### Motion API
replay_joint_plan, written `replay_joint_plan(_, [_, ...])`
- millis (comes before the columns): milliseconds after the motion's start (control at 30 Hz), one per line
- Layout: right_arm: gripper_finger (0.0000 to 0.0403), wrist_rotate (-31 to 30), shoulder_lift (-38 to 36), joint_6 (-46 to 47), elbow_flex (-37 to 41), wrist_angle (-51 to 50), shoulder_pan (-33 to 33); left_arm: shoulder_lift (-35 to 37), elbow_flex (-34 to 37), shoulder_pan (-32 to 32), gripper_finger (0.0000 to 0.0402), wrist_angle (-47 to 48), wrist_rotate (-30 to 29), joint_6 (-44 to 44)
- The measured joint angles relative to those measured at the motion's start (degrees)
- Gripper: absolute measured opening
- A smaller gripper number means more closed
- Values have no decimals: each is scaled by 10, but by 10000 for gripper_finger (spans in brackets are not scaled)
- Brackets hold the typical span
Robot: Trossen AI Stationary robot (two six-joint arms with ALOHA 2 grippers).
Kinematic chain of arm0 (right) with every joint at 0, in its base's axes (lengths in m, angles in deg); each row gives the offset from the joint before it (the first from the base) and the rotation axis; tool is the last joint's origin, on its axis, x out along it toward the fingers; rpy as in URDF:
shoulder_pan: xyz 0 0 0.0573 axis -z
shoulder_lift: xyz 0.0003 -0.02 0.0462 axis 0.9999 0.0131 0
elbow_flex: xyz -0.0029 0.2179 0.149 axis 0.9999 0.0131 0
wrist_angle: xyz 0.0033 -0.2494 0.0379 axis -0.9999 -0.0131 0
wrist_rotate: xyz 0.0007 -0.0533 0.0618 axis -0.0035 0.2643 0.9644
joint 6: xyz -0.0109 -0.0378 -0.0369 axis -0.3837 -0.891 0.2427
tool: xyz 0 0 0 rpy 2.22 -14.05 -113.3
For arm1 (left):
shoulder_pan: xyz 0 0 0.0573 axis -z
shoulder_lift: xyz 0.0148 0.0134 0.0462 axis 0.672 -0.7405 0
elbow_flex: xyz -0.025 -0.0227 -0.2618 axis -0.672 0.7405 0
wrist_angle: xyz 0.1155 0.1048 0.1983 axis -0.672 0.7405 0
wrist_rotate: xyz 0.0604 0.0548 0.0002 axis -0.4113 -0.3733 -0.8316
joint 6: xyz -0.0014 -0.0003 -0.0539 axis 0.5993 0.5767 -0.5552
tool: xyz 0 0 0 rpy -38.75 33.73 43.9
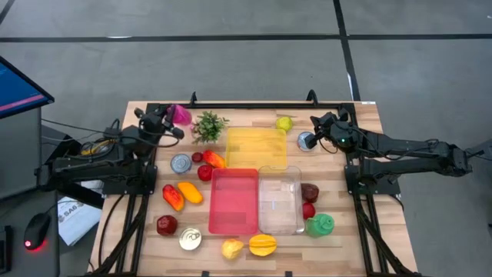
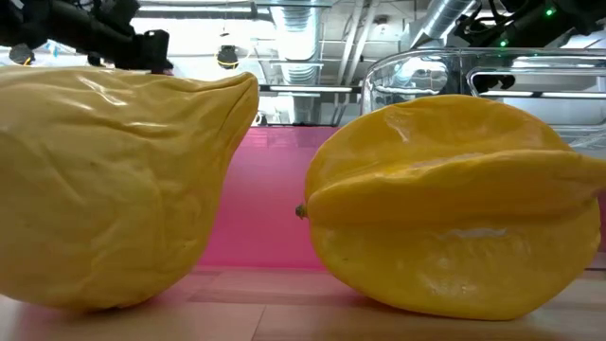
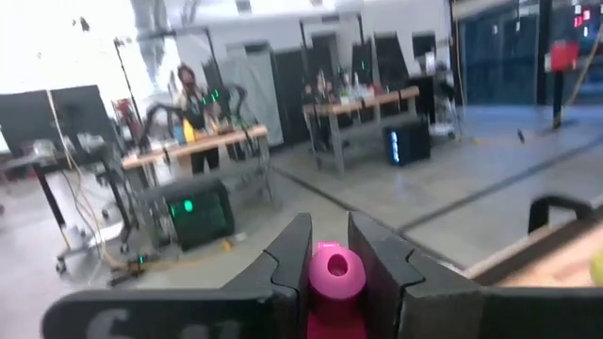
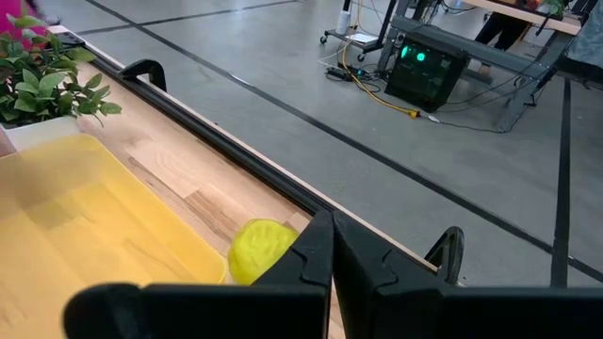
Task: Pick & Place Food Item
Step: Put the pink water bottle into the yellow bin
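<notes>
Three trays (image 1: pixel 256 148), three cans (image 1: pixel 181 163), one plant (image 1: pixel 208 126), two arms (image 1: pixel 100 161)

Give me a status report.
Left gripper shut on pink item, far-left table corner. Right gripper shut, empty, near lime fruit. Nothing blocking.

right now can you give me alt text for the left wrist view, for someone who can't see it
The left gripper holds a glossy magenta item with a rounded end between its two dark fingers, lifted so that the view looks into a workshop. Behind are benches with equipment, a person standing at one, and a wooden table edge at the side.
</notes>
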Motion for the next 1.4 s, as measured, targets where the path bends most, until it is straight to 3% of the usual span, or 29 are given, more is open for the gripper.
replay_joint_plan(200, [0,0,0,0,0,0,0,0,0,17,47,-87,10,44])
replay_joint_plan(733, [0,0,0,0,0,2,0,-37,-1,82,46,-216,151,40])
replay_joint_plan(933, [0,0,0,0,0,4,0,-104,-16,82,47,-246,160,39])
replay_joint_plan(1400, [0,0,1,-1,0,4,0,-318,-174,81,47,-210,191,4])
